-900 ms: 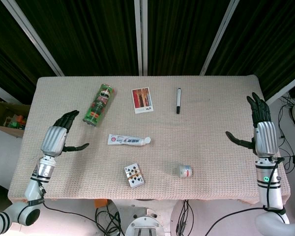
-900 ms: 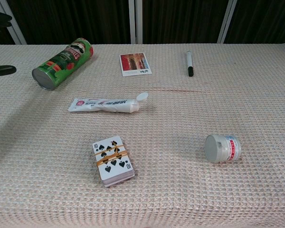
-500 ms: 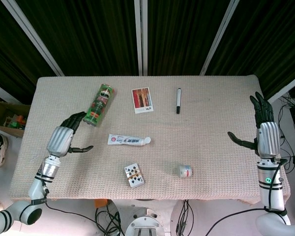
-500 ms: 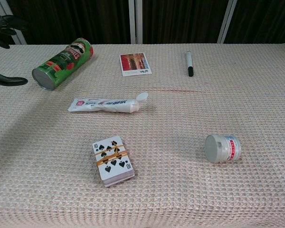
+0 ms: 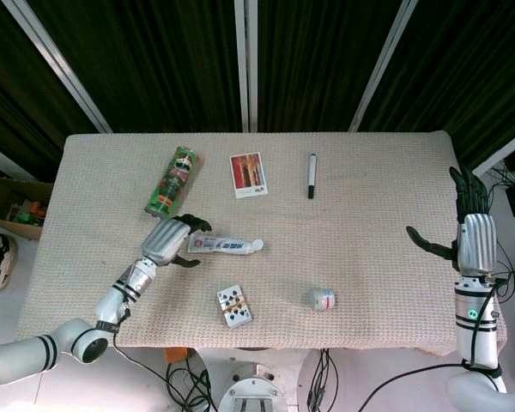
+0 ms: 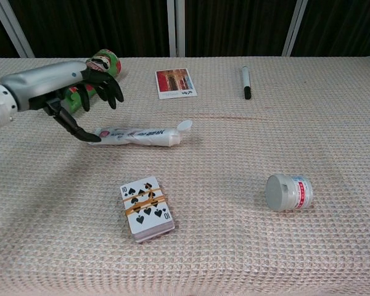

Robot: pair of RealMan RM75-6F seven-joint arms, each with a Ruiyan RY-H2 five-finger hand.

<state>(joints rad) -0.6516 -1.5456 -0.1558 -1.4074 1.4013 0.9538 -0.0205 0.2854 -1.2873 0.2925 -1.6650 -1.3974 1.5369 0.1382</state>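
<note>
My left hand (image 5: 171, 237) (image 6: 61, 83) hovers open over the flat end of a white toothpaste tube (image 5: 227, 245) (image 6: 142, 135), fingers spread and thumb reaching down beside it. I cannot tell whether the thumb touches the tube. Just behind this hand lies a green crisps can (image 5: 172, 181) (image 6: 100, 64) on its side. My right hand (image 5: 470, 232) stands open at the table's right edge, fingers pointing away, far from any object; the chest view does not show it.
A banded deck of playing cards (image 5: 233, 306) (image 6: 147, 206) and a small white jar (image 5: 323, 299) (image 6: 288, 192) on its side lie near the front. A picture card (image 5: 248, 174) (image 6: 175, 83) and a black pen (image 5: 312, 175) (image 6: 246, 82) lie toward the back.
My left hand has swung right from the table's left side to over the toothpaste tube's end. My right hand has drifted slightly right.
</note>
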